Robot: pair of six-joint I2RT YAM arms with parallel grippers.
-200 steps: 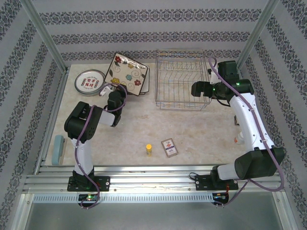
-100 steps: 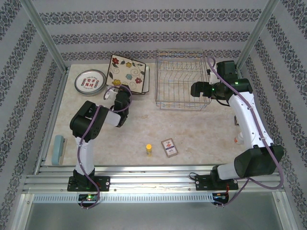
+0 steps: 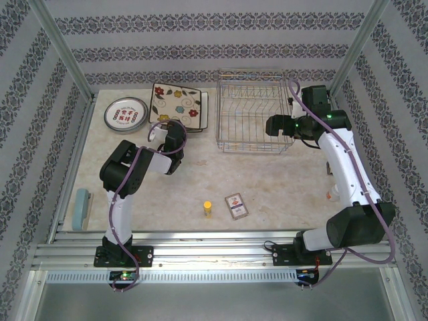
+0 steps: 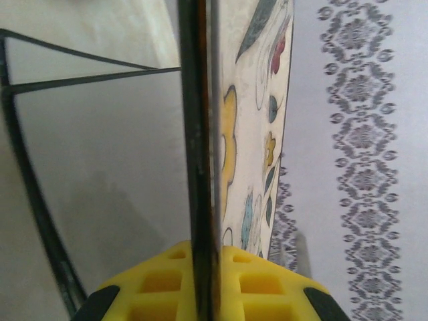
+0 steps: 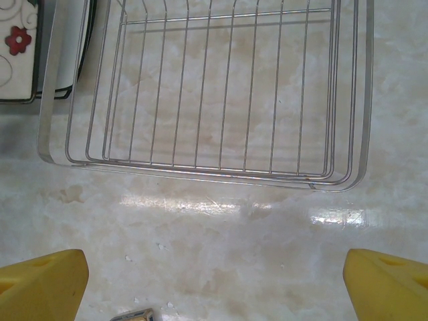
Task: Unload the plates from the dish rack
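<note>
From the top external view, the chrome dish rack stands at the far middle of the marble worktop. The stacked square flowered plates lie just left of it, and a round patterned plate lies further left. The left claw is at the near edge of the square plates. The right claw hangs at the rack's right side. A small card and a yellow object lie nearer the arms.

In the left wrist view, the left claw is clamped on the dark edge of a square flowered plate, seen edge-on.

In the right wrist view, the right claw is spread wide and holds nothing. It sits above bare worktop beside the dish rack.
</note>
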